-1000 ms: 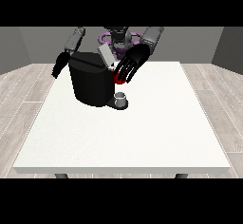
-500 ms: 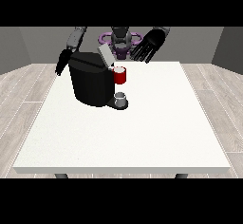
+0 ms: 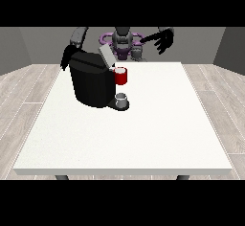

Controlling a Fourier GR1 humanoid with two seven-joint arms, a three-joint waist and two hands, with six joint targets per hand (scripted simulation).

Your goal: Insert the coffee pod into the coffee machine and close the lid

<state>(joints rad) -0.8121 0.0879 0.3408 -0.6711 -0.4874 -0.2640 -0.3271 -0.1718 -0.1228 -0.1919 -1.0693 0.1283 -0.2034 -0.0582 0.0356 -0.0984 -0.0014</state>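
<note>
The black coffee machine point(image 3: 93, 84) stands on the far left part of the white table point(image 3: 143, 134). Its grey lid point(image 3: 105, 55) is tilted up. A red thing at the machine point(image 3: 121, 75) sits at its front top, above a grey thing point(image 3: 122, 99) on the machine's base. The hand at the view's right point(image 3: 164, 39) is raised above the table's far edge, well to the right of the machine, its fingers spread and holding nothing. The hand at the view's left point(image 3: 66, 59) hangs at the machine's far left corner, partly hidden behind it.
Another small grey thing point(image 3: 137, 52) shows near the table's far edge, in front of the robot's torso point(image 3: 122, 40). The white tabletop stretches to the right of the machine and towards the camera. Grey plank floor surrounds the table.
The hand at the view's right has left the red thing at the machine's front and risen up and to the right. The hand at the view's left has moved a little up and to the right.
</note>
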